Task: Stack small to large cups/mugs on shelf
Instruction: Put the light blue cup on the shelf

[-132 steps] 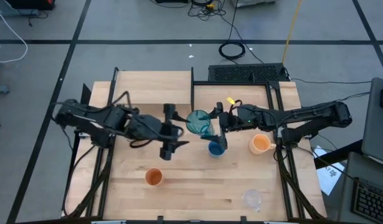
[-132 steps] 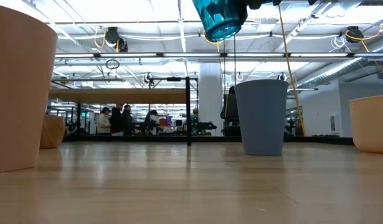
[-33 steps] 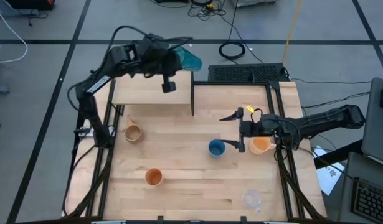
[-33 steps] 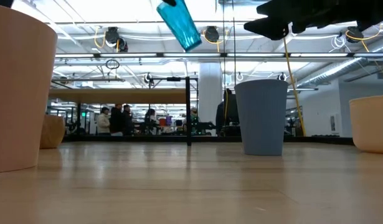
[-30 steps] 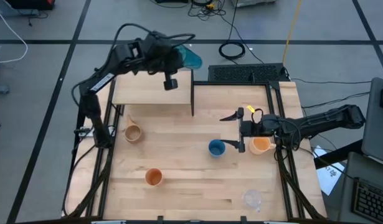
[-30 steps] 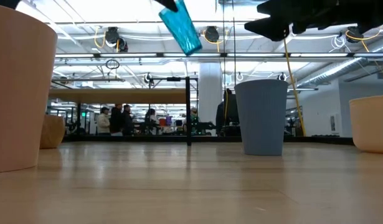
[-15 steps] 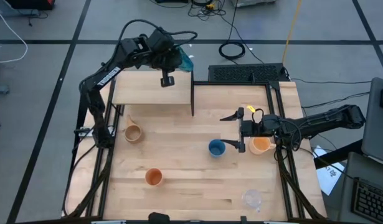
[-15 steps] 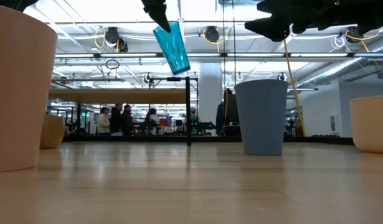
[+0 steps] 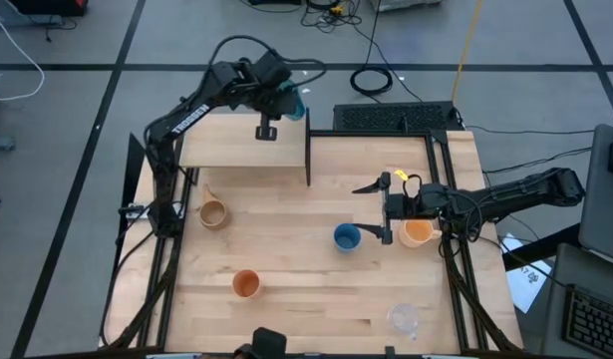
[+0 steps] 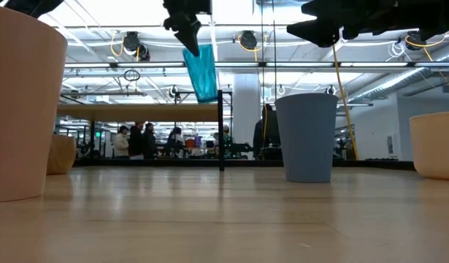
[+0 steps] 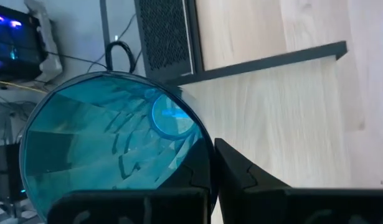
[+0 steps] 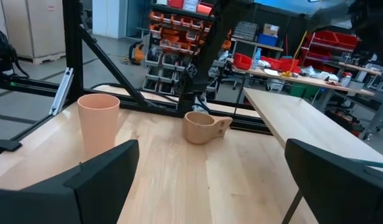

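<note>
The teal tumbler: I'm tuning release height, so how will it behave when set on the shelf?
The teal tumbler looks tall and narrow, so probably tippy. Translucent walls suggest light plastic. It hangs in the left gripper above the shelf.

The right gripper [image 12: 207,186] shows its two dark fingers [image 12: 91,183] set wide apart with nothing between them, above a light-wood table [image 12: 179,168]. Ahead stands an upright orange cup [image 12: 98,124], and beyond it a tan mug [image 12: 202,126] with its handle pointing away from that cup; the two are apart. A wooden shelf [image 12: 303,121] runs along one side, edged by black frame bars [image 12: 73,50]. Behind lie workbenches and storage racks.
</note>
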`<state>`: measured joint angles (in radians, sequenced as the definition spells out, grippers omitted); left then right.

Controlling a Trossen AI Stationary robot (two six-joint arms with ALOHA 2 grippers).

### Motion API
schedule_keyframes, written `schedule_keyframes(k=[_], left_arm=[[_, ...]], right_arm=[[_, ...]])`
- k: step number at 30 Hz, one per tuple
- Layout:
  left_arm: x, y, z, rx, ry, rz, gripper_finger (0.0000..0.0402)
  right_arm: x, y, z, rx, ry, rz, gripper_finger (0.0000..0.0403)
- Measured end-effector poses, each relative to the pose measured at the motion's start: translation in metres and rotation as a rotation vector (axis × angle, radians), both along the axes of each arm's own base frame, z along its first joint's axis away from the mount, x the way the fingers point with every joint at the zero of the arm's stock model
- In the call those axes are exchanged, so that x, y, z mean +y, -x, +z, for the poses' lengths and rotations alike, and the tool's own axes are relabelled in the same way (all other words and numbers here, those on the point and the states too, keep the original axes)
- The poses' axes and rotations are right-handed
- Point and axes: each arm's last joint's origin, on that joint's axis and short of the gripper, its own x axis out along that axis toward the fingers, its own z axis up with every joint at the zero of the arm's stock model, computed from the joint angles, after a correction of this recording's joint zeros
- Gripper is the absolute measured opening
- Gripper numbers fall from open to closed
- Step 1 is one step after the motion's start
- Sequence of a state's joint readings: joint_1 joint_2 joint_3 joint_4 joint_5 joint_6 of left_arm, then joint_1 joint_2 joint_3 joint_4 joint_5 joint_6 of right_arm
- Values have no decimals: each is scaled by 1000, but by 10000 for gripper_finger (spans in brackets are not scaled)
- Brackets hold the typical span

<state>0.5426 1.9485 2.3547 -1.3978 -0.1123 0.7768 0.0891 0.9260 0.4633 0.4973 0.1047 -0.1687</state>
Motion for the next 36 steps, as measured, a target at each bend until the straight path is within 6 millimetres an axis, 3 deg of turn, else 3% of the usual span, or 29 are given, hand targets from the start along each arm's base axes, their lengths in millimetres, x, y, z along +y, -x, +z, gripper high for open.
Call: schedule_keyframes(k=[9, 20, 36], left_arm=[[16, 15, -5, 38, 76, 50, 4], [44, 36, -7, -58, 231, 83, 4], [48, 34, -14, -23, 227, 74, 6]], right_arm=[[0, 0, 0, 1, 39, 1, 393], [0, 0, 0, 1, 45, 2, 393], [0, 0, 3, -29, 50, 1, 393]])
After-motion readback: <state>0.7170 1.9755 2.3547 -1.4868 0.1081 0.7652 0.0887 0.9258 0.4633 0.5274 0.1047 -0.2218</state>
